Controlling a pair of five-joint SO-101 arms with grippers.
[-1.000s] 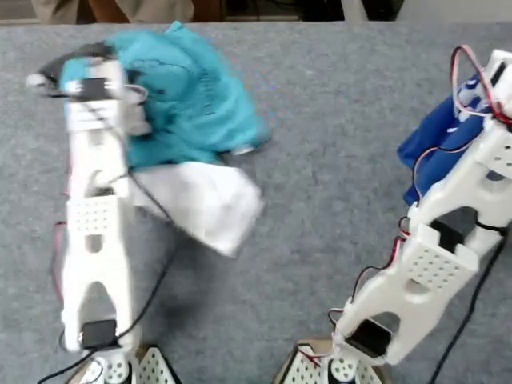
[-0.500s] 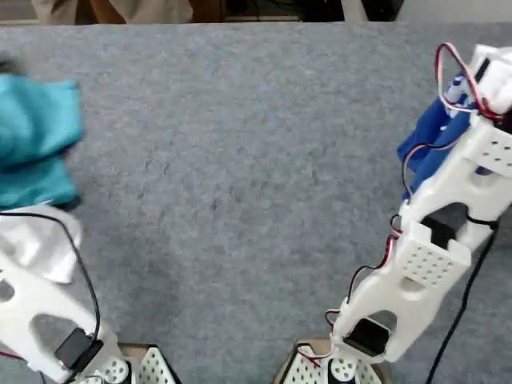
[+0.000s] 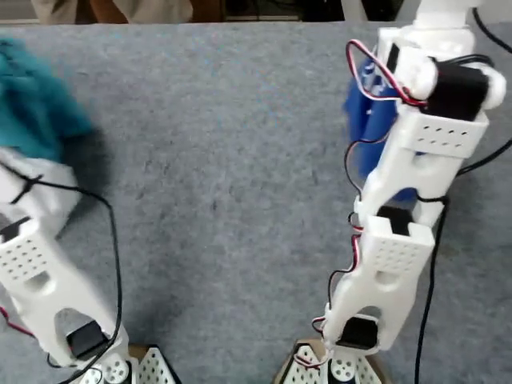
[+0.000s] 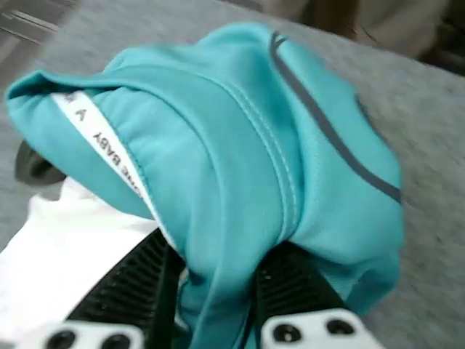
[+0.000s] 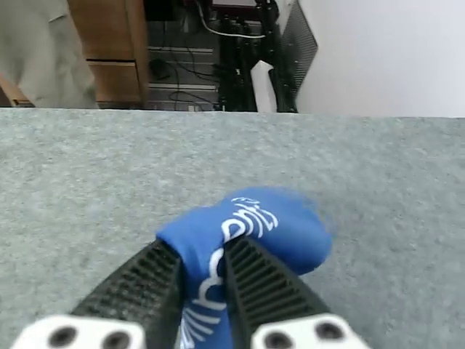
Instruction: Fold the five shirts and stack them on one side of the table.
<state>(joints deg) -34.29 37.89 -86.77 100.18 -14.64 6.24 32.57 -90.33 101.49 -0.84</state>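
A teal shirt (image 4: 240,138) is bunched up and pinched between the black fingers of my left gripper (image 4: 214,269), which is shut on it. A white shirt (image 4: 65,247) is crumpled just beside and under it. From above, the teal shirt (image 3: 32,104) is at the table's far left, above my left arm (image 3: 36,264). My right gripper (image 5: 200,258) is shut on a blue shirt (image 5: 247,229) with white print, held above the table. In the high view the blue shirt (image 3: 370,120) hangs beside my right arm (image 3: 416,160) at the far right.
The grey felt table (image 3: 224,160) stretches bare between the two arms. Both arm bases (image 3: 320,368) stand at the near edge. A wooden cabinet (image 5: 109,58) and cables lie beyond the far edge.
My left arm swung far to the left, carrying the teal and white shirts from the upper middle-left to the table's left edge. My right arm shifted left with the blue shirt.
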